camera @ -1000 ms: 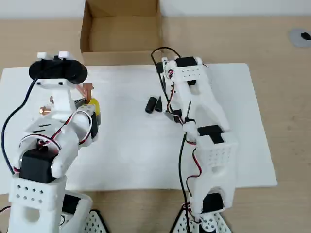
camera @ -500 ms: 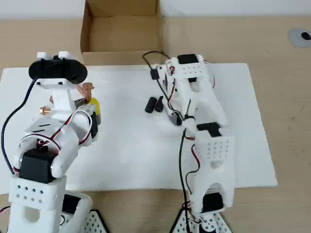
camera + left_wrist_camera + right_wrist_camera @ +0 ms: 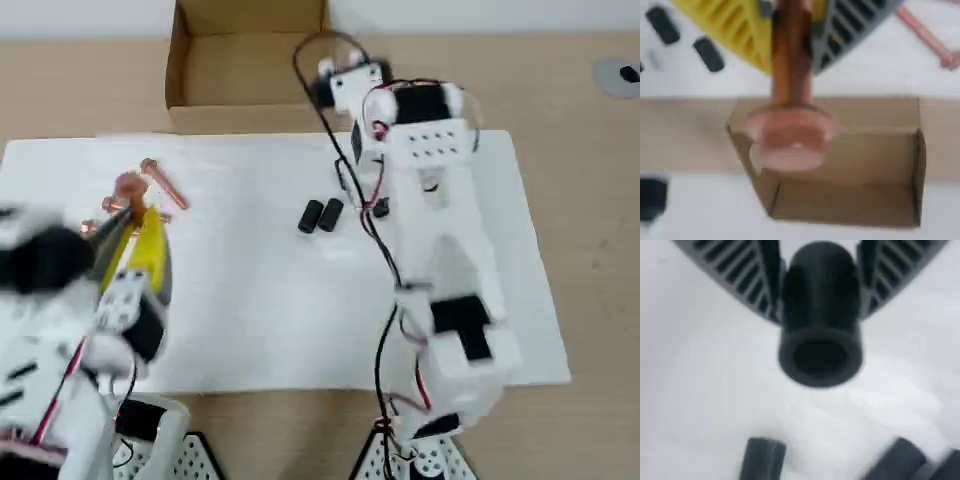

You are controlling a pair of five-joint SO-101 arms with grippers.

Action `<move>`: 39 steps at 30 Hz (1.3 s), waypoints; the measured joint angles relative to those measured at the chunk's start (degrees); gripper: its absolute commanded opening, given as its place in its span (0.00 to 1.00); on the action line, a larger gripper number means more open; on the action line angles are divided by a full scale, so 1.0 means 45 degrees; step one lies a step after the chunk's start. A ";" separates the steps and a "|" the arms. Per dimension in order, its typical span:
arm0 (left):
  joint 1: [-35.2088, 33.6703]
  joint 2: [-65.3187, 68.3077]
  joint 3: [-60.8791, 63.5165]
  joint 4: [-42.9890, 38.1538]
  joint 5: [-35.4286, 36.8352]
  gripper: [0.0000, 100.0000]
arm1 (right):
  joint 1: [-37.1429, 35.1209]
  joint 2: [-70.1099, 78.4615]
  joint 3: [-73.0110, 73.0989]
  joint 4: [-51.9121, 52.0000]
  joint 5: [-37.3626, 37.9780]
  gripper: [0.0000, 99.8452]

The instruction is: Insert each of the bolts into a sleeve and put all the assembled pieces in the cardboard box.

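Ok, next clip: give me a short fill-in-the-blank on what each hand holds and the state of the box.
1. The left hand is shut on a copper ____.
2. The right hand is shut on a black ____.
3. In the high view, the cardboard box is ____ inside.

Missing words: bolt; sleeve; empty.
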 measured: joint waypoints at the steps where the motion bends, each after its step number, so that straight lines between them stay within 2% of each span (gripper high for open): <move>1: 0.0000 -0.0606 0.0430 0.0000 0.0000 0.00 | -0.0215 -0.0781 0.0000 0.0020 0.0000 0.01; 6: -0.0059 -0.3516 0.2579 0.0059 0.0000 0.00 | -0.1856 -0.4571 0.0000 0.0039 0.0039 0.01; 11: -0.0059 -0.3673 0.2657 0.0606 0.0078 0.00 | -0.3868 -0.7951 0.0078 0.0039 0.0039 0.01; 15: -0.0059 -0.3673 0.2598 0.0391 0.0625 0.00 | -0.4728 -1.0315 0.1621 0.0020 0.0039 0.01; 21: -0.0059 -0.3673 0.2598 -0.0801 0.0996 0.00 | -0.4825 -1.3929 0.6584 -0.1895 0.0059 0.01; 27: -0.0059 -0.3673 0.2598 -0.1485 0.1016 0.01 | -0.4923 -1.8305 1.3519 -0.6388 0.0059 0.01; 32: -0.0059 -0.3673 0.2930 -0.1543 0.1016 0.01 | -0.6369 -2.1451 1.8637 -0.9651 0.0059 0.01; 35: -0.0059 -0.3673 0.2930 -0.1543 0.1328 0.01 | -0.7443 -2.2486 2.0513 -1.0569 -0.0078 0.01; 39: -0.0059 -0.3692 0.3106 -0.1797 0.2735 0.01 | -0.8107 -2.2818 2.1353 -1.1292 -0.0723 0.01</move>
